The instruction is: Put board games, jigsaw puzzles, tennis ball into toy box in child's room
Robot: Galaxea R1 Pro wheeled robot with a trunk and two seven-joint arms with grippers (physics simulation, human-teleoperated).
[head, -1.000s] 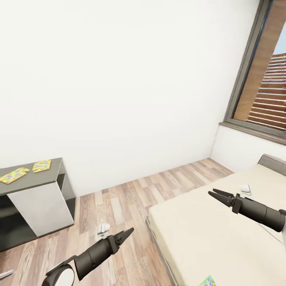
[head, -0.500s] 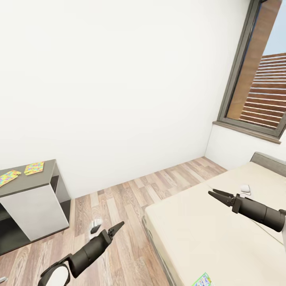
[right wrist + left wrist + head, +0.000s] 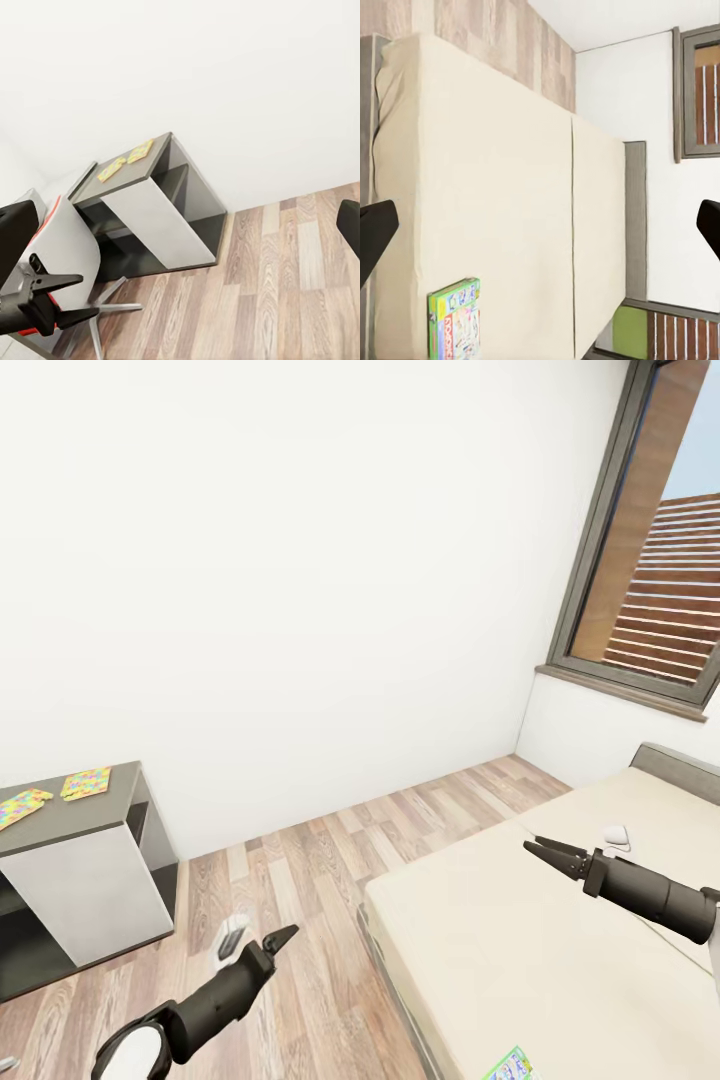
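Observation:
Two jigsaw puzzles [image 3: 22, 806] [image 3: 86, 782] lie on the dark grey cabinet section of the table [image 3: 70, 820]; the right wrist view shows them too [image 3: 139, 151] [image 3: 110, 169]. A green-edged board game [image 3: 510, 1067] lies near the foot of the bed [image 3: 500, 940], and in the left wrist view it sits [image 3: 455, 319] on the beige mattress [image 3: 495, 165]. My left gripper [image 3: 283, 936] hangs open over the wood floor beside the bed. Over the mattress my right gripper [image 3: 533, 847] is open and holds nothing.
A tall dark-framed window [image 3: 640, 560] fills the right wall above the grey headboard [image 3: 680, 765]. A small white part shows on each of my grippers. A white chair [image 3: 64, 240] stands by the cabinet.
The camera swung right a second ago, shifting cabinet and puzzles leftward in view. Since then my left arm has drawn back and down a little. The right arm has held still.

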